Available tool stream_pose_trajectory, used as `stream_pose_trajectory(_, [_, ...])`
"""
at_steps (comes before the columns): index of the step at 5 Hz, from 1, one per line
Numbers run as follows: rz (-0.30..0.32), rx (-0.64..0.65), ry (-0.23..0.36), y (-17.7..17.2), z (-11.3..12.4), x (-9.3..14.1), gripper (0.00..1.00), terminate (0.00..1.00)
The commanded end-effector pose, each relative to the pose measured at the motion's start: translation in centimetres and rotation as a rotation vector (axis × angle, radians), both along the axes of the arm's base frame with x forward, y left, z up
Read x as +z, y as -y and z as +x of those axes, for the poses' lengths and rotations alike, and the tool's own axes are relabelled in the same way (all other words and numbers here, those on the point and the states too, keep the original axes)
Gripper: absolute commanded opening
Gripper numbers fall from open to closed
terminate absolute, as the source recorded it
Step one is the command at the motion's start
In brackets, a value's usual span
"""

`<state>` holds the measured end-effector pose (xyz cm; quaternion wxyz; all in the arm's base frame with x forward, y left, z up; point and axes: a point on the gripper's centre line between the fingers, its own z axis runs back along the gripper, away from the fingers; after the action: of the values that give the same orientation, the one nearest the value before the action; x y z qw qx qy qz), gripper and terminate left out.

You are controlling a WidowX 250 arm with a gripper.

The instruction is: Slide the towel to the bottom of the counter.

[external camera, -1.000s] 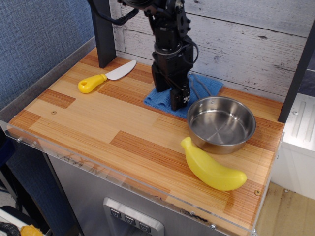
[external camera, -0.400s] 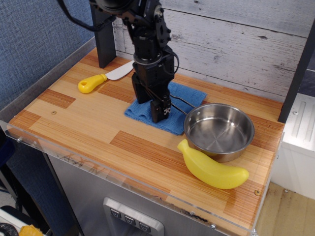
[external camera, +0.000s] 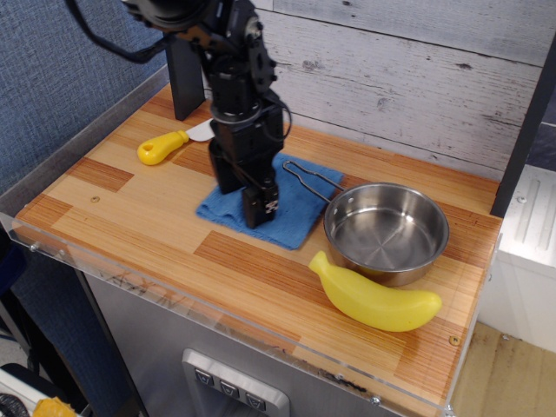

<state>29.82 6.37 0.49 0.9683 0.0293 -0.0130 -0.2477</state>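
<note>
Beside towel [external camera: 291,213]: steel pan [external camera: 387,230] touching, banana [external camera: 375,297] front-right, knife [external camera: 169,144] behind.

This is a mock kitchen set up in a robot lab, not a real home kitchen. The table [external camera: 148,217] is a striped wooden top with a clear plastic rim, mounted on a grey metal cabinet [external camera: 165,334] with a small button panel [external camera: 230,388]. Behind it stands a white plank wall [external camera: 417,78]; a blue textured panel [external camera: 61,69] closes the left side. The props are kitchen things: a steel pan [external camera: 387,230], a plastic banana [external camera: 373,295], a toy knife [external camera: 169,143] and a towel [external camera: 291,208]. A black robot arm [external camera: 234,87] stands over them.
</note>
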Motion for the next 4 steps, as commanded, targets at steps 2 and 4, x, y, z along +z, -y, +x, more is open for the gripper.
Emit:
stream_pose_trajectory(2, [0.012, 0.107, -0.077, -3.3, -4.4, -0.1, 1.0, 0.0])
stream_pose_trajectory(4, [0.033, 0.142, -0.135, -4.7, -6.8, -0.5, 1.0, 0.0])
